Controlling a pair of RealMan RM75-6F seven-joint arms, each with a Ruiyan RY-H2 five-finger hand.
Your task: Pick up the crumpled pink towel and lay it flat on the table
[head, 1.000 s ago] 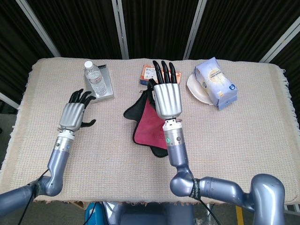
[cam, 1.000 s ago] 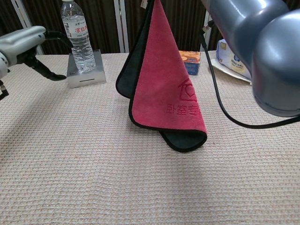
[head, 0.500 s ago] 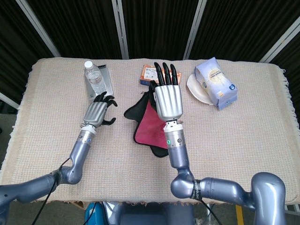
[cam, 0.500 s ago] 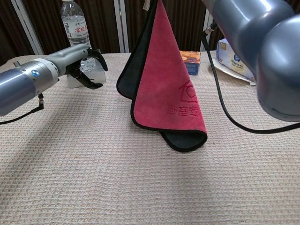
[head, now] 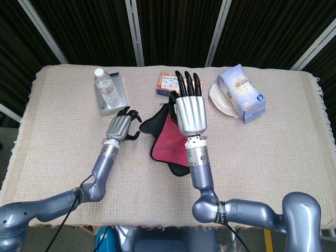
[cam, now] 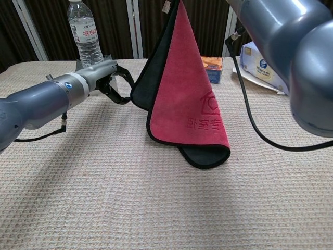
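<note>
The left hand has come closer to the pink towel, fingers apart and empty, probably to take its hanging edge. The right hand holds the towel up, its lower fold touching the table.

Left hand: I've brought it across from the left-centre of the head view, away from the clear plastic water bottle, to just beside the hanging pink towel with black backing.
Left fingers: curled further in, tips now near the towel's dark left edge.
Left arm: stretched further out.
</note>
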